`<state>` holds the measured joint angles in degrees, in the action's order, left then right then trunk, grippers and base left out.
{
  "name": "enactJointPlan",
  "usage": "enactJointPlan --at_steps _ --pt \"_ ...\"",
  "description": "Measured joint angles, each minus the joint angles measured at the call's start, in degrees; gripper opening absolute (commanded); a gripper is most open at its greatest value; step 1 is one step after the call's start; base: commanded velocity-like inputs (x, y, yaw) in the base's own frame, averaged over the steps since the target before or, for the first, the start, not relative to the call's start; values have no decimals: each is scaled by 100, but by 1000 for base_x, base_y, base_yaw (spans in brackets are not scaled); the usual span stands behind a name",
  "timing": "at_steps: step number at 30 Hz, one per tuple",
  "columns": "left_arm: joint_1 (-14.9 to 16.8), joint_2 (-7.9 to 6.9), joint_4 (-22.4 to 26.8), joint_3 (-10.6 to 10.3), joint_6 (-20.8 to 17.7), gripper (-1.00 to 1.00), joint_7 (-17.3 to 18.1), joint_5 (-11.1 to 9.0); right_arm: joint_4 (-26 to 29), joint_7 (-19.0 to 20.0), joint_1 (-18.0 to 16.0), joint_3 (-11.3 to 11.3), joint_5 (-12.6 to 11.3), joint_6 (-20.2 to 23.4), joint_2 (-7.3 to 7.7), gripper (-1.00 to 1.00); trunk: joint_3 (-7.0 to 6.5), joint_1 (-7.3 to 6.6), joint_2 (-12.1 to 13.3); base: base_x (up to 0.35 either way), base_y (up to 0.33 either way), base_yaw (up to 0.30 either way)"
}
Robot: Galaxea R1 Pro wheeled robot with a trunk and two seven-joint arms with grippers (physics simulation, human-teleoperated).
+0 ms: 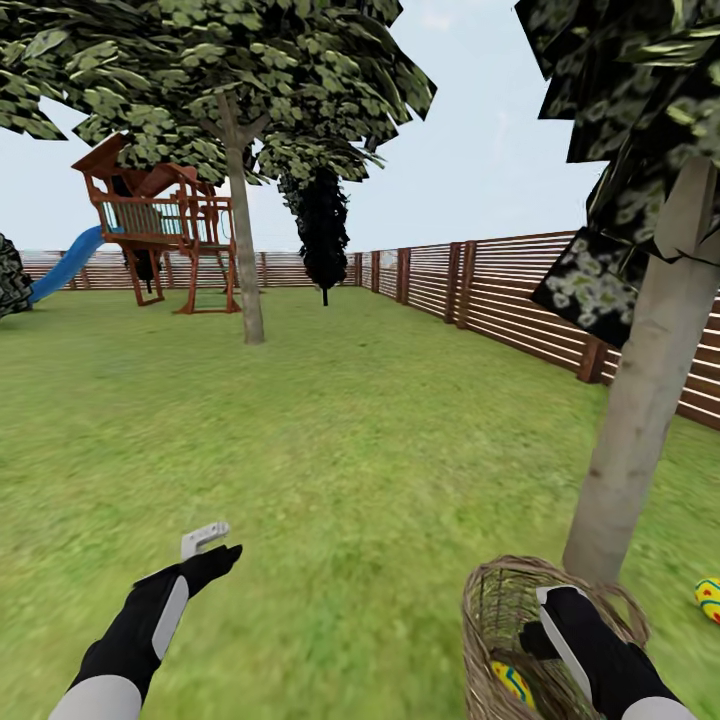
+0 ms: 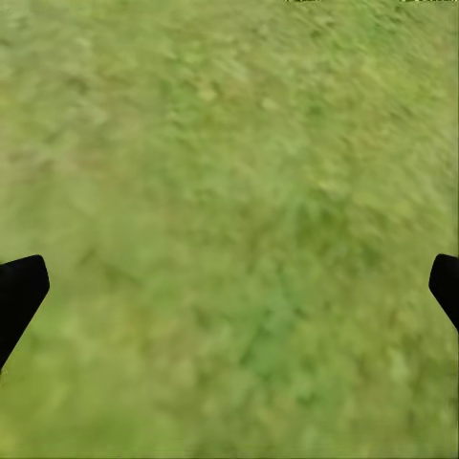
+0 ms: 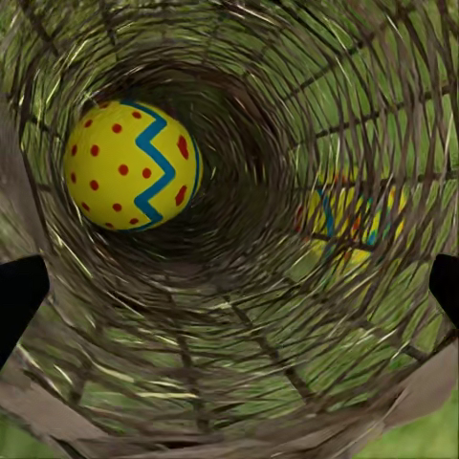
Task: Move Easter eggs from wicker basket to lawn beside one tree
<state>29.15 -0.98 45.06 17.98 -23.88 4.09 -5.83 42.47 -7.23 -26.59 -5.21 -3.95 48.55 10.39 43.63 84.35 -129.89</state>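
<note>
**Right arm reaching into the basket beside the tree**

Head view: the basket stands just beside the tree; one egg already lies near the trunk, another egg remains inside. The right gripper dips in, presumably to fetch it.

Left wrist view: the left gripper hangs spread over lawn, holding nothing.

Right wrist view: jaws parted, unloaded; one egg rests inside, and another shape shows through the weave, placement unclear.

Yellow Easter egg with blue zigzag bands and red dots inside a brown wicker basket. Mottled green lawn, dark brown slatted fence, pale grey-tan tree trunk.
</note>
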Motion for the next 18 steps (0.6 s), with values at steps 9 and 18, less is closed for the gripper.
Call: enactJointPlan --at_steps 9,18 --pt "0 0 -4 6 9 100 -8 -7 0 1 0 -1 6 -3 0 100 0 0 0 322 122 0" --pt "0 3 -5 30 10 100 2 -22 -2 0 0 8 6 -2 8 100 0 3 0 48 18 0"
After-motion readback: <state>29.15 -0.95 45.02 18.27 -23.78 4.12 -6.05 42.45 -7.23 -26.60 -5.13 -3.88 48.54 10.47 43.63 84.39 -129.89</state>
